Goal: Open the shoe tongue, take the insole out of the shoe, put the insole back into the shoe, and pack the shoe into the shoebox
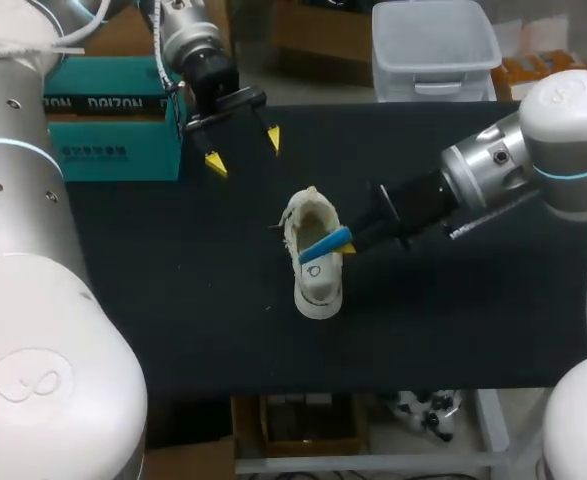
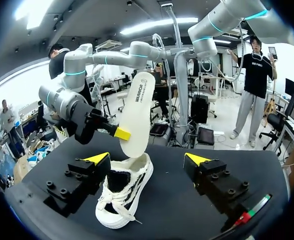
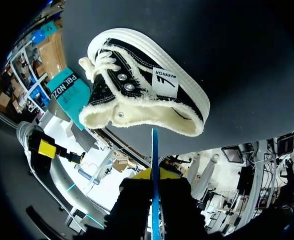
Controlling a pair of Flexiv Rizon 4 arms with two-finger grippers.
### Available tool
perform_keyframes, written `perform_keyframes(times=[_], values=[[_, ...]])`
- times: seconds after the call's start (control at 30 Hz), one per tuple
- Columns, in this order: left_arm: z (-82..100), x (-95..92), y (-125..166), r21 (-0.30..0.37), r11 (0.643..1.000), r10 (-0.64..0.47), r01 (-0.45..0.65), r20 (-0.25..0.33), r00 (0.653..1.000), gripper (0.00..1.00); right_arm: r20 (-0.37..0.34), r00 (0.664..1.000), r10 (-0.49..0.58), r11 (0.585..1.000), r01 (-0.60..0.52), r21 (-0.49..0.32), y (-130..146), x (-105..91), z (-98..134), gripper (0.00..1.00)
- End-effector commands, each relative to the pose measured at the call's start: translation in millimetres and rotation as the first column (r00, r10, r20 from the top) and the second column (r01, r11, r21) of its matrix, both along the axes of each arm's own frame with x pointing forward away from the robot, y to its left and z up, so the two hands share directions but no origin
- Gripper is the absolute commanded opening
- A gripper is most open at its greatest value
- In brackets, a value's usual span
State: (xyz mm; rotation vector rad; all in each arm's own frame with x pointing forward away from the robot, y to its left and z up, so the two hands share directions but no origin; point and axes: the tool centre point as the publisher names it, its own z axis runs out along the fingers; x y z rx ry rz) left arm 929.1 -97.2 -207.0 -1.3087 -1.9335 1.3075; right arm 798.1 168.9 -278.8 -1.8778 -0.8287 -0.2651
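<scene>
- While the right gripper (image 1: 358, 240) is clamped on the insole (image 1: 325, 246), it holds it just over the shoe (image 1: 313, 270) at the middle of the table (image 1: 173, 320)
- The shoe lies flat with its long axis running roughly near to far; the insole stands almost upright, its lower end at the shoe's opening
- That mismatch of axes is, I judge, what the next move turns on: the insole has to tip toward the shoe's length to slide in
- The left gripper (image 1: 243, 150), fingers apart and empty, hangs far and left of the shoe, beside the teal shoebox (image 1: 103, 130), so the right arm is nearer
</scene>
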Motion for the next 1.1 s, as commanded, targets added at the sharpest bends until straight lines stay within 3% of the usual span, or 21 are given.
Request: perform_keyframes(times=[0.03,0.27,0.33,0.4,0.43,0.5,1.0,1.1], values=[[-11.2,-35.8,2.9,-0.08,0.988,0.136,-0.132,0.054,0.989,1.0,-0.007,1.0,-0.002,1.0,0.003,0.014,-2.5,1.2,-1.8,0.0],[-23.1,-67.0,-1.8,-0.214,0.93,0.299,-0.298,-0.026,0.954,1.0,-0.01,1.0,-0.004,1.0,0.004,0.019,-1.6,5.4,1.1,0.0],[-28.3,-75.6,-6.9,-0.221,0.906,0.356,-0.362,-0.065,0.932,1.0,-0.01,1.0,-0.006,1.0,0.007,0.021,-1.4,6.2,1.3,0.0],[-32.4,-81.1,-13.0,-0.186,0.887,0.406,-0.422,-0.12,0.906,1.0,-0.009,1.0,-0.021,0.999,0.021,0.025,-0.9,7.3,0.8,0.0],[-34.2,-83.2,-16.6,-0.15,0.888,0.42,-0.435,-0.121,0.9,1.0,-0.011,0.999,-0.036,0.999,0.036,0.019,-0.4,7.8,0.6,0.0],[-34.2,-83.2,-16.6,-0.15,0.888,0.42,-0.435,-0.121,0.9,1.0,0.001,0.999,-0.045,0.999,0.045,-0.019,0.1,9.5,1.2,0.0],[-34.2,-83.2,-16.6,-0.15,0.888,0.42,-0.435,-0.121,0.9,1.0,0.001,0.999,-0.045,0.999,0.045,-0.019,0.1,9.5,1.2,0.0],[-37.1,-87.9,-17.6,-0.164,0.878,0.432,-0.45,-0.134,0.892,1.0,-0.04,0.991,-0.128,0.992,0.128,-0.01,8.6,17.1,-4.5,0.0]])
